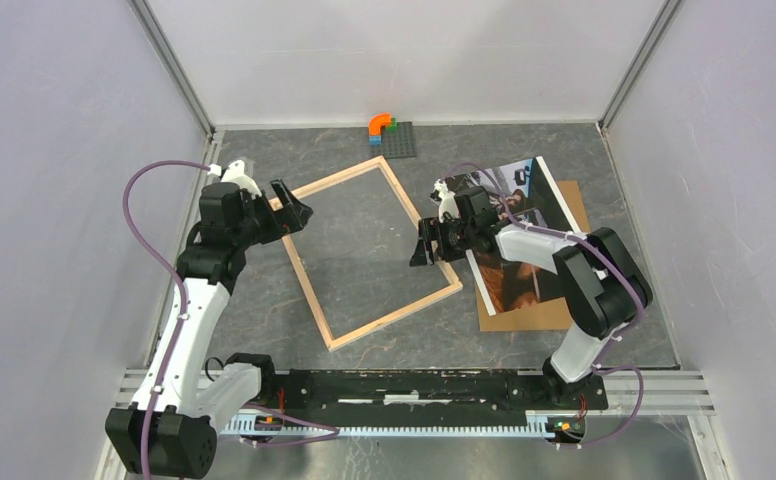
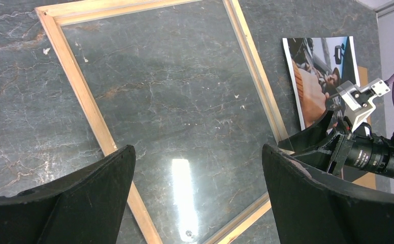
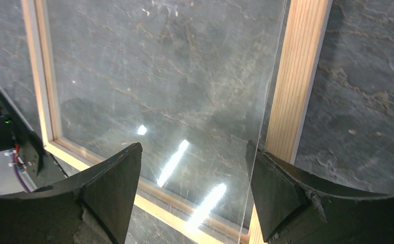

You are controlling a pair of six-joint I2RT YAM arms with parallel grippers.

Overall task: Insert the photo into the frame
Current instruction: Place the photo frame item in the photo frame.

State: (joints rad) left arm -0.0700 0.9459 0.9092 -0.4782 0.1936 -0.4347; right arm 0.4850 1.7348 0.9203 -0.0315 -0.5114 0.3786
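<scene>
The pale wood frame (image 1: 310, 285) lies tilted on the grey table, with a clear pane in it that reflects lights. The photo (image 1: 520, 182) lies to its right on a brown board and is partly hidden by my right arm. My left gripper (image 1: 294, 212) is open over the frame's far left corner. Its wrist view shows the gripper (image 2: 197, 148) above the pane, the frame's rail (image 2: 86, 101) and the photo (image 2: 317, 76). My right gripper (image 1: 426, 250) is open at the frame's right rail. In its wrist view the gripper (image 3: 193, 147) hangs over the pane beside the rail (image 3: 299, 76). Both grippers are empty.
The brown backing board (image 1: 524, 312) lies under the photo at the right. A dark baseplate (image 1: 400, 140) with an orange and green brick piece sits at the back. White enclosure walls stand on three sides.
</scene>
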